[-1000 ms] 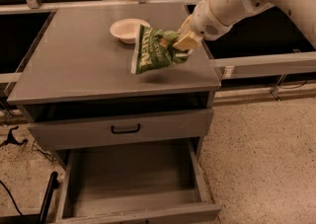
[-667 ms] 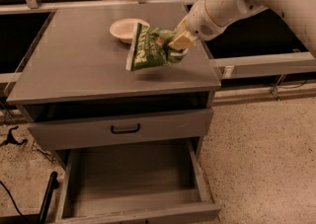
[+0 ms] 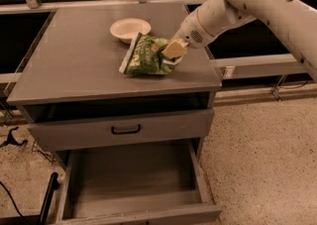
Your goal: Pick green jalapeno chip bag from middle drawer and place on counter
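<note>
The green jalapeno chip bag (image 3: 144,55) is a crinkled green foil bag. It hangs tilted just over the counter (image 3: 74,60), its lower edge at or near the slab, right of centre. My gripper (image 3: 173,53) comes in from the upper right on a white arm and is shut on the bag's right end. The middle drawer (image 3: 133,182) stands pulled out at the bottom of the cabinet, its flat grey floor bare.
A cream bowl (image 3: 130,28) sits on the counter just behind the bag. A closed drawer front with a black handle (image 3: 126,130) is above the open drawer. Speckled floor lies to the right. A black cable and stand are at the lower left.
The bag and gripper have moved down toward the counter, and the bag now hangs closer to the slab in front of the bowl.
</note>
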`<state>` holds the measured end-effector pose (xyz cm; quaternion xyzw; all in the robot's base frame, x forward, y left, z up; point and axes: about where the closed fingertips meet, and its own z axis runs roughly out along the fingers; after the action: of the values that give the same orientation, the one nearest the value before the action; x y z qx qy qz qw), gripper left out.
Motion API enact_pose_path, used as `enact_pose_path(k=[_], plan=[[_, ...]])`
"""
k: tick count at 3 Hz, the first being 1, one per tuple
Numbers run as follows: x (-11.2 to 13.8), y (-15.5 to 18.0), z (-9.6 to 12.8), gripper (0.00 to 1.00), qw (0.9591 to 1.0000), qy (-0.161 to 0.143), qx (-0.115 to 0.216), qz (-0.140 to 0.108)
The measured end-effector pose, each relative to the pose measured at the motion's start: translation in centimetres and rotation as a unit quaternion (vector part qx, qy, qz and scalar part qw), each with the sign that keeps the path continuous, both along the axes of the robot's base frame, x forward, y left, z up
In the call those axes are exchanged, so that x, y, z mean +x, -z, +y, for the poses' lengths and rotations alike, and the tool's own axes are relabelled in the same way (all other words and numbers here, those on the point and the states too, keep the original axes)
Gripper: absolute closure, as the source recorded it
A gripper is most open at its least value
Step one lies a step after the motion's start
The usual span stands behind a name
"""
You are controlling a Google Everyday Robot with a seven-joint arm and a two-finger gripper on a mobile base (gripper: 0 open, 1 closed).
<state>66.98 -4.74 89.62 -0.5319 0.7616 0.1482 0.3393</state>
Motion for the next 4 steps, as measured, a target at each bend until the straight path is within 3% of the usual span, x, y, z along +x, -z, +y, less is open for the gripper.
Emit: enact_pose_path(k=[2, 4], plan=[[-0.4, 2.6, -0.1, 1.00, 0.9968, 0.039, 0.023, 0.066], [-0.4, 2.6, -0.1, 0.58, 0.9967, 0.039, 0.023, 0.067]])
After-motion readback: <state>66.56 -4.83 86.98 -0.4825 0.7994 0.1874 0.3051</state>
